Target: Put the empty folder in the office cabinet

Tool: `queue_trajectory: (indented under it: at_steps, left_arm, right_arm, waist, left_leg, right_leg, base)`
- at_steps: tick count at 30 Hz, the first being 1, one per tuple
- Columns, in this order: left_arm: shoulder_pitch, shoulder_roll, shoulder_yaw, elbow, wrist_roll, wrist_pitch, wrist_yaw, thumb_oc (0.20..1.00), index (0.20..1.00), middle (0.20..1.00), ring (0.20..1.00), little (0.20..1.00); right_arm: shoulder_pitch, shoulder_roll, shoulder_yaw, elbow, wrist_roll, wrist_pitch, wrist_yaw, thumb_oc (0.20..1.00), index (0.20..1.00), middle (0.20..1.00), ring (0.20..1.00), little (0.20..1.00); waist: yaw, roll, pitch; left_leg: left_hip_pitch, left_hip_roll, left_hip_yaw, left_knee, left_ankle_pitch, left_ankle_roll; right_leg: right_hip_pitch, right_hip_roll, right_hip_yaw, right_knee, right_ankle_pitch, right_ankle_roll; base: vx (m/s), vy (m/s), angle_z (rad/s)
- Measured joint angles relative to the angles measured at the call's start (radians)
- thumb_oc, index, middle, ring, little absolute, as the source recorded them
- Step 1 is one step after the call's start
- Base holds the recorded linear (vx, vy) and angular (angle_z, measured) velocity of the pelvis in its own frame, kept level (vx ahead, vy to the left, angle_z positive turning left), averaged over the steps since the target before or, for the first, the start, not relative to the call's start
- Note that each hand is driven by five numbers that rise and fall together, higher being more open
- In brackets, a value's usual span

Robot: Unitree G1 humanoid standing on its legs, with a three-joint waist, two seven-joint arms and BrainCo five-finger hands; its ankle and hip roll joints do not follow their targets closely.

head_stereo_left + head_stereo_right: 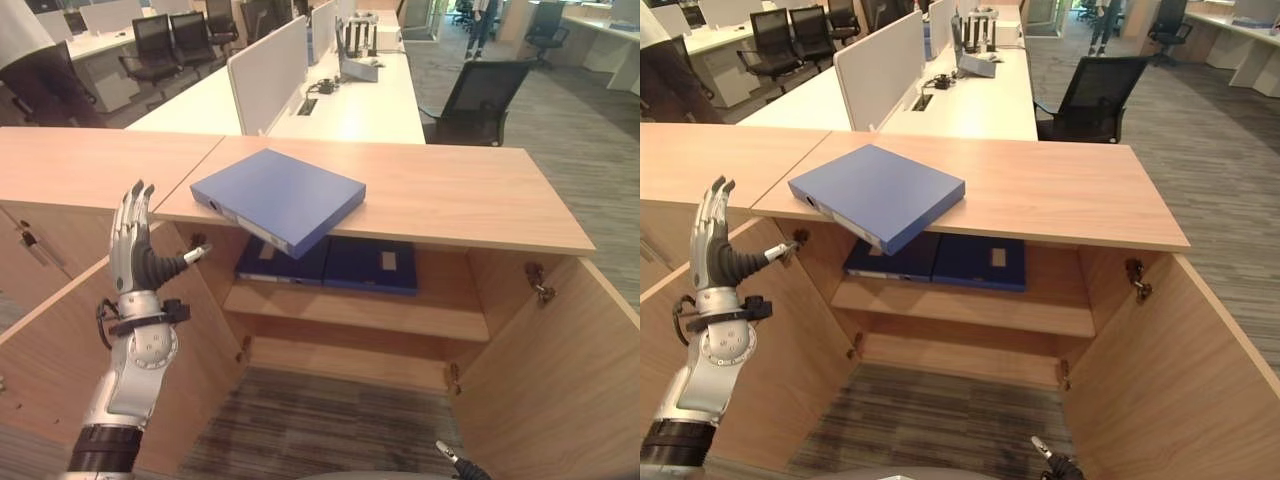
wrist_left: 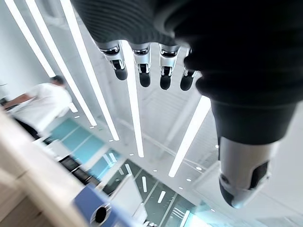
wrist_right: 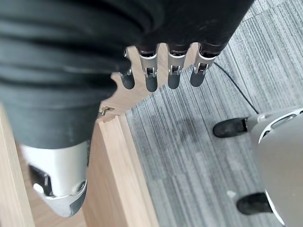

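A blue folder (image 1: 278, 198) lies flat on the wooden cabinet top (image 1: 450, 195), one corner hanging out past the front edge above the open cabinet. My left hand (image 1: 135, 250) is raised to the left of it, in front of the open left door, fingers straight up and thumb out, holding nothing. The left wrist view looks up past the fingers (image 2: 142, 71) at the ceiling, with the folder's spine (image 2: 97, 210) at the edge. My right hand (image 1: 450, 460) hangs low by the right door; its fingers (image 3: 151, 75) are relaxed over the carpet and hold nothing.
Both cabinet doors, the left door (image 1: 60, 340) and the right door (image 1: 560, 370), stand wide open. Two blue folders (image 1: 330, 265) lie on the upper shelf (image 1: 350, 305). Behind the cabinet are a white desk (image 1: 350, 100), office chairs (image 1: 480, 95) and a person (image 1: 30, 60).
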Motion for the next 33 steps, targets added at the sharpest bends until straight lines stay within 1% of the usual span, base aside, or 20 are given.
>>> queue_trajectory:
  at_steps: [4, 8, 10, 13, 17, 22, 26, 31, 33]
  left_arm:
    - [-0.088, 0.097, -0.117, 0.002, 0.072, -0.010, -0.003, 1.000, 1.000, 1.000, 1.000, 1.000]
    - [-0.141, 0.151, -0.195, 0.040, 0.128, -0.017, -0.009, 1.000, 1.000, 1.000, 1.000, 1.000]
    - [-0.167, 0.189, -0.238, 0.079, 0.161, -0.019, -0.018, 1.000, 1.000, 1.000, 1.000, 1.000]
    - [-0.192, 0.218, -0.294, 0.138, 0.195, -0.016, -0.026, 1.000, 1.000, 1.000, 1.000, 1.000]
    - [-0.192, 0.225, -0.323, 0.175, 0.230, -0.014, -0.041, 1.000, 1.000, 1.000, 1.000, 1.000]
    - [-0.192, 0.226, -0.323, 0.176, 0.255, -0.013, -0.041, 1.000, 1.000, 1.000, 1.000, 1.000]
    - [-0.192, 0.227, -0.328, 0.208, 0.265, -0.014, -0.046, 1.000, 1.000, 1.000, 1.000, 1.000]
    - [-0.192, 0.229, -0.389, 0.237, 0.267, -0.013, -0.063, 1.000, 1.000, 1.000, 1.000, 1.000]
    - [-0.199, 0.229, -0.439, 0.269, 0.292, -0.017, -0.071, 1.000, 1.000, 1.000, 1.000, 1.000]
  right_arm:
    - [0.002, -0.001, 0.000, 0.002, 0.000, -0.005, 0.002, 1.000, 1.000, 1.000, 1.000, 1.000]
    - [0.002, -0.002, 0.000, 0.003, 0.000, -0.005, 0.007, 1.000, 1.000, 1.000, 1.000, 1.000]
    - [0.004, -0.002, 0.000, 0.003, 0.001, -0.005, 0.009, 1.000, 1.000, 1.000, 1.000, 1.000]
    - [0.009, -0.006, 0.000, 0.006, 0.001, -0.005, 0.013, 1.000, 1.000, 1.000, 1.000, 1.000]
    - [0.009, -0.006, 0.000, 0.006, 0.002, -0.005, 0.013, 1.000, 1.000, 1.000, 1.000, 1.000]
    - [0.009, -0.006, 0.000, 0.006, 0.002, -0.005, 0.014, 1.000, 1.000, 1.000, 1.000, 1.000]
    - [0.008, -0.006, 0.000, 0.006, 0.003, -0.006, 0.014, 1.000, 1.000, 1.000, 1.000, 1.000]
    - [0.008, -0.006, 0.000, 0.007, 0.003, -0.006, 0.014, 1.000, 1.000, 1.000, 1.000, 1.000]
    - [0.008, -0.007, 0.001, 0.007, 0.004, -0.006, 0.014, 1.000, 1.000, 1.000, 1.000, 1.000]
  waist:
    - [-0.003, -0.002, -0.008]
    - [-0.023, 0.004, -0.017]
    - [-0.034, 0.005, -0.018]
    - [-0.045, 0.005, -0.019]
    - [-0.048, 0.001, -0.021]
    - [-0.052, -0.008, -0.027]
    - [-0.051, -0.011, -0.030]
    - [-0.051, -0.008, -0.035]
    - [-0.052, -0.004, -0.038]
  left_leg:
    - [0.003, 0.001, 0.010, 0.000, 0.000, 0.000]
    - [0.012, 0.001, 0.027, -0.009, -0.003, 0.000]
    - [0.014, 0.003, 0.035, -0.009, -0.010, -0.007]
    - [0.014, 0.005, 0.040, -0.009, -0.010, -0.007]
    - [0.014, 0.007, 0.053, -0.009, -0.007, -0.002]
    - [0.015, 0.007, 0.057, -0.007, -0.008, -0.002]
    - [0.017, 0.007, 0.063, -0.009, -0.008, -0.002]
    - [0.018, 0.007, 0.072, -0.009, -0.012, -0.006]
    - [0.018, 0.008, 0.077, -0.009, -0.011, -0.005]
  right_leg:
    - [-0.002, -0.001, 0.011, 0.000, 0.002, 0.004]
    - [-0.001, 0.000, 0.027, 0.000, 0.005, 0.006]
    - [-0.004, -0.001, 0.038, 0.000, 0.008, 0.004]
    - [-0.006, -0.001, 0.042, 0.000, 0.010, 0.003]
    - [-0.011, 0.000, 0.053, 0.000, 0.013, -0.003]
    - [-0.013, 0.002, 0.057, 0.000, 0.014, -0.003]
    - [-0.014, 0.002, 0.063, 0.000, 0.014, -0.001]
    - [-0.018, 0.001, 0.074, 0.000, 0.017, 0.002]
    - [-0.019, 0.001, 0.078, 0.000, 0.019, 0.003]
  base:
    - [0.01, 0.013, -0.08]
    - [0.00, 0.017, -0.14]
    - [0.00, 0.018, -0.11]
    - [0.00, 0.022, -0.05]
    - [0.00, 0.017, -0.09]
    - [0.00, 0.003, -0.01]
    - [0.00, 0.008, -0.04]
    - [0.00, 0.010, -0.06]
    - [0.00, 0.012, -0.07]
